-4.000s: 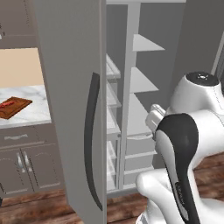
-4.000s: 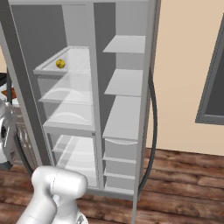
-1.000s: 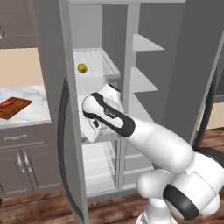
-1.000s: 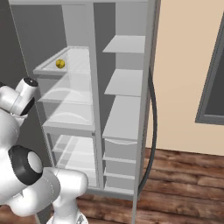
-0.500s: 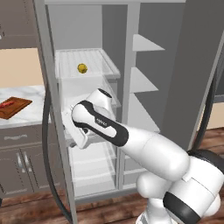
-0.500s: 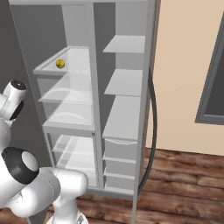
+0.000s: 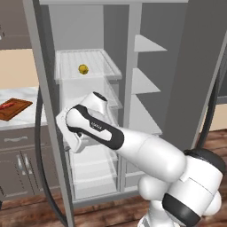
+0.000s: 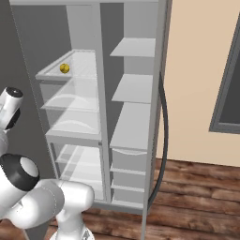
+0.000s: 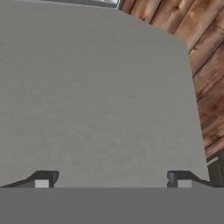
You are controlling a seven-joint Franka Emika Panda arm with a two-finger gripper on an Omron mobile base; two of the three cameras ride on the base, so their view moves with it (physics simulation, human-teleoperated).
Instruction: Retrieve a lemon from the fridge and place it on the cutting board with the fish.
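Kitchen cabinets flank the open fridge (image 7: 146, 53) in the left base view; the lemon (image 7: 83, 68) sits on its top clear shelf, and the cutting board (image 7: 15, 109) with the fish (image 7: 6, 105) lies on the counter at left. Right base view: lemon (image 8: 64, 68) on that upper shelf. Hand view: gripper (image 9: 113, 180) jaws wide apart against a grey door panel (image 9: 96, 96), wood floor (image 9: 205, 70) beyond.

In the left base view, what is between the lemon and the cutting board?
The grey edge of the opened fridge door stands between the lemon on its clear shelf and the cutting board on the counter.
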